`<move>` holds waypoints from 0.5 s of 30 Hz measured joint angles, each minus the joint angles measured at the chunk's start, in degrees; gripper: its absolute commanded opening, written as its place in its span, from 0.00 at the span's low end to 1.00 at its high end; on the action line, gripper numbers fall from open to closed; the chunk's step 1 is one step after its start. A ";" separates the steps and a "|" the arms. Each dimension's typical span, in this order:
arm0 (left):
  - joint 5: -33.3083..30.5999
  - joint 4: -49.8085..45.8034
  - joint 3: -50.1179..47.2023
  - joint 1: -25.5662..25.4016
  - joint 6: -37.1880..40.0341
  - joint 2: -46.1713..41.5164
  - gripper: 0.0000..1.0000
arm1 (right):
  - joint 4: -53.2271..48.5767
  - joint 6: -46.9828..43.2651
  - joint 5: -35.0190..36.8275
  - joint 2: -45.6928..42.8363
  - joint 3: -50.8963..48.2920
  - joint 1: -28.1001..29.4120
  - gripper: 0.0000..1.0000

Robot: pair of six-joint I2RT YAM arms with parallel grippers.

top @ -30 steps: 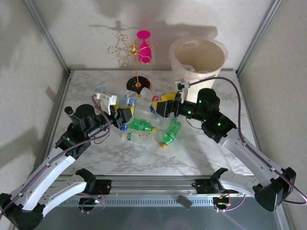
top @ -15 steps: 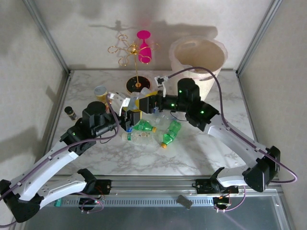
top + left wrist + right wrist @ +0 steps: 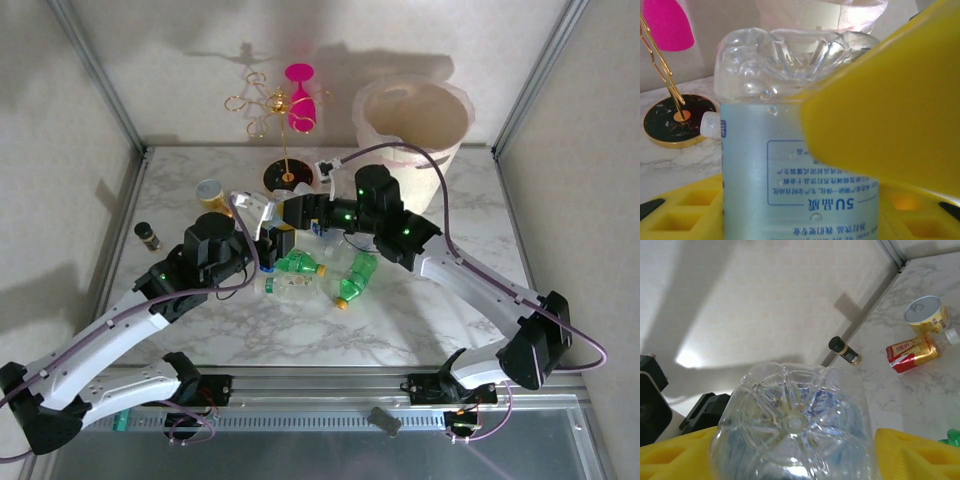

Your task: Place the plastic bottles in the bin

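- Two tools are met at the centre of the top view, the left tool (image 3: 276, 238) just left of and below the right tool (image 3: 296, 212), both over a huddle of plastic bottles on the marble desk (image 3: 400, 320).
- In the left wrist view, a blue-labelled bottle (image 3: 785, 165), clear and turned base up, is clamped by the left tool between its yellow pads (image 3: 890, 115).
- Behind that bottle, a pink glass (image 3: 665, 22) is seen at the upper left, with the black foot (image 3: 662, 120) of a gold wire stand below it.
- In the right wrist view, a petal-based bottle (image 3: 790, 430) is flanked closely by the right tool's yellow pads (image 3: 920, 455), its base turned to the camera. Whether it is gripped cannot be told.
- Near the right edge of that view, a yellow tub (image 3: 926, 314), a red-and-gold bottle (image 3: 912, 351) and a dark vial (image 3: 844, 351) are found on the desk.
- Two green bottles (image 3: 297, 263) (image 3: 357, 273) and a clear lying bottle (image 3: 285, 285) are left on the desk just below the tools in the top view.
- The bin (image 3: 415, 115) is placed upright at the upper right of the top view, well apart from the lying bottles.
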 measured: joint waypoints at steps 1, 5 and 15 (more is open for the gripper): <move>-0.28 -0.11 0.04 -0.24 0.00 0.28 0.46 | 0.15 0.07 0.00 0.39 0.00 0.28 0.76; -1.33 -0.26 0.09 -0.83 -0.02 0.74 0.47 | 0.74 1.20 0.26 1.57 -0.31 1.07 0.63; -1.68 -1.20 0.52 -1.27 0.37 1.25 0.70 | 1.68 2.56 1.75 0.90 -1.55 1.22 0.51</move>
